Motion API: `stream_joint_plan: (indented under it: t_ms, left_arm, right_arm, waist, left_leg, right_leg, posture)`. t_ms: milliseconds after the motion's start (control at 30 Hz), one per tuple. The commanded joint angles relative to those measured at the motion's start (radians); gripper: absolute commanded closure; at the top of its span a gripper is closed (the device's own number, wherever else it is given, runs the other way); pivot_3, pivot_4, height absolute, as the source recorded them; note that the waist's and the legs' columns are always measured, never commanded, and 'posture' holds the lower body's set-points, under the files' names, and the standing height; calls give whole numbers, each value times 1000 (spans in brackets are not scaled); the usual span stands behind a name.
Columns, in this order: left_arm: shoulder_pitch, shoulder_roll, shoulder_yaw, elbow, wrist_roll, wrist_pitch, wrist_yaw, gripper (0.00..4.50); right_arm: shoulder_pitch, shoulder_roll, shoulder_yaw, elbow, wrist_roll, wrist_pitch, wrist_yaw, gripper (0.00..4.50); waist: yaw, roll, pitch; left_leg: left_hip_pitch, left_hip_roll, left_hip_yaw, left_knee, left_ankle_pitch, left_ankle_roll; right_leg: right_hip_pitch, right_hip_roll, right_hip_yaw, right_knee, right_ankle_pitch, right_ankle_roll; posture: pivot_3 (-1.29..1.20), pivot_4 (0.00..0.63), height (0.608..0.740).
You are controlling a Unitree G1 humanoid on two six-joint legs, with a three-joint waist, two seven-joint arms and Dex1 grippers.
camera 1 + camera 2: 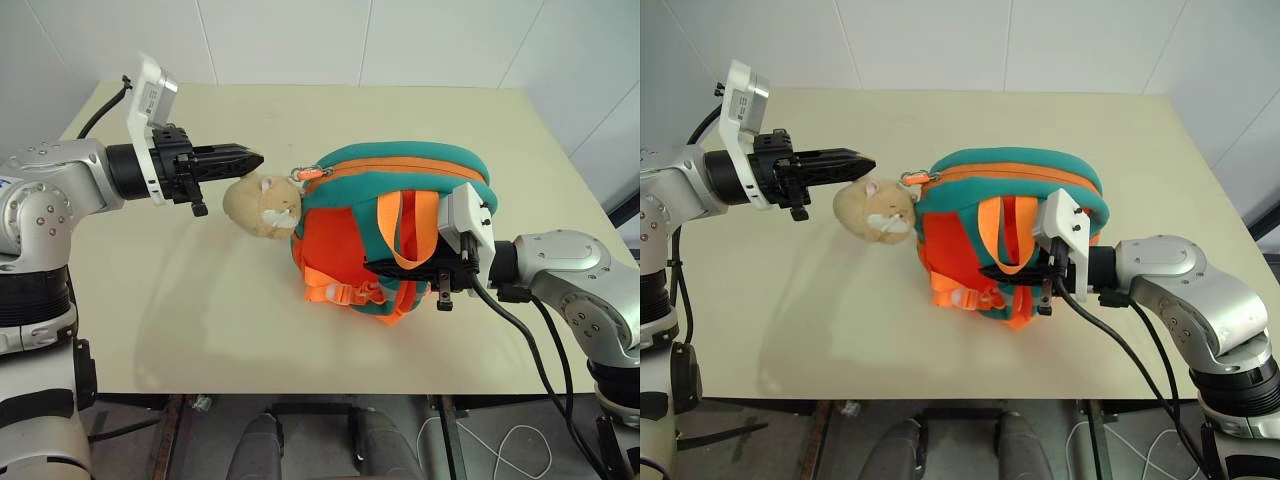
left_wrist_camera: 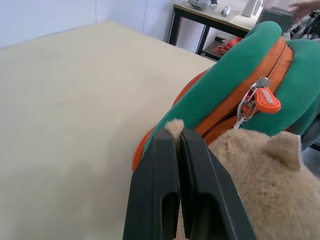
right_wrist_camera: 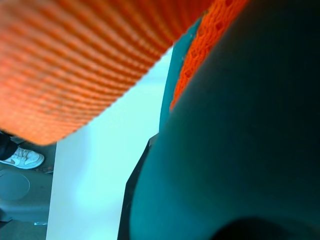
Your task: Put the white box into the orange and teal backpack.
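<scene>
Nearest me, my right pincer [image 1: 405, 266] is pressed together against the strap side of the orange and teal backpack [image 1: 400, 225], which lies mid-desk [image 1: 180, 320]; whether it pinches the orange webbing I cannot tell. The plush toy [image 1: 262, 206] hangs beside the zipper pull [image 2: 267, 97], whose lettering is unreadable. Farther left, my left pincer [image 1: 250, 157] hovers clamped on a tuft of the plush toy.

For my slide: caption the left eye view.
Left gripper shut on the plush toy; right gripper at the zipped backpack.
</scene>
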Motion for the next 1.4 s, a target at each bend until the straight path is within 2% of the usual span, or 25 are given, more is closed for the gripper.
stream_joint_plan:
  t_ms: [33, 233, 467, 633, 900, 1067, 1200, 1300, 1400]
  left_arm:
    - [-5, 42, 0, 24, 48, -33, -7, 4478]
    - [0, 86, -84, 118, 148, -78, -48, 4478]
    - [-25, 97, -285, 273, 328, -212, -166, 4478]
    - [-99, 59, -386, 433, 440, -337, -263, 4478]
    - [-164, -64, -509, 621, 611, -510, -347, 4478]
    - [-174, -132, -487, 691, 649, -586, -336, 4478]
    - [-148, -183, -319, 699, 538, -721, -328, 4478]
    - [-87, -179, -221, 630, 480, -764, -344, 4478]
    - [-27, -155, -195, 567, 473, -742, -358, 4478]
  right_arm:
    - [8, -16, -40, -34, 4, -2, -6, 4500]
    - [6, -17, -36, -29, 3, -4, -3, 4500]
    - [-6, -10, -22, -16, -5, -11, 5, 4500]
    - [-7, -10, -22, -22, -1, -6, 3, 4500]
    - [-3, -3, -26, -37, 12, 7, -13, 4500]
    - [9, 1, -38, -63, 30, 25, -43, 4500]
    - [29, -5, -62, -96, 60, 55, -78, 4500]
    - [58, -24, -101, -130, 90, 94, -111, 4500]
    - [89, -55, -150, -163, 133, 139, -128, 4500]
  waist:
    - [0, 0, 0]
    - [1, 0, 0]
    - [1, 0, 0]
    - [1, 0, 0]
    - [0, 0, 0]
    - [1, 0, 0]
    - [2, 0, 0]
    - [1, 0, 0]
    - [3, 0, 0]
  left_leg:
    - [0, 0, 0, 0, 0, 0]
    - [0, 0, 0, 0, 0, 0]
    - [0, 0, 1, -1, 0, 0]
    - [-1, 0, 1, -1, 0, 0]
    - [-1, 0, 1, -1, 0, 1]
    - [-1, 0, 1, -1, 0, 1]
    - [-1, 0, 1, -1, -1, 1]
    - [-1, 0, 1, -1, -1, 1]
    - [-1, 0, 1, -1, -1, 1]
  right_leg:
    - [0, 0, 0, 0, 0, 0]
    - [0, 0, 0, 0, 0, 0]
    - [-1, 0, 0, 0, 0, -1]
    - [-1, 0, 0, 0, -1, -2]
    - [-1, 0, 0, 0, -1, -1]
    - [-1, 0, 0, 1, -1, -1]
    - [-1, 0, 0, 0, 0, 0]
    - [-1, -1, 0, 0, 0, 0]
    - [-1, -1, 0, 1, 0, 0]
  posture:
    - [0, 150, 740]
    - [0, 150, 740]
    - [0, 150, 740]
    - [0, 150, 740]
    - [0, 150, 740]
    - [0, 150, 740]
    - [0, 150, 740]
    - [0, 150, 740]
    - [0, 150, 740]
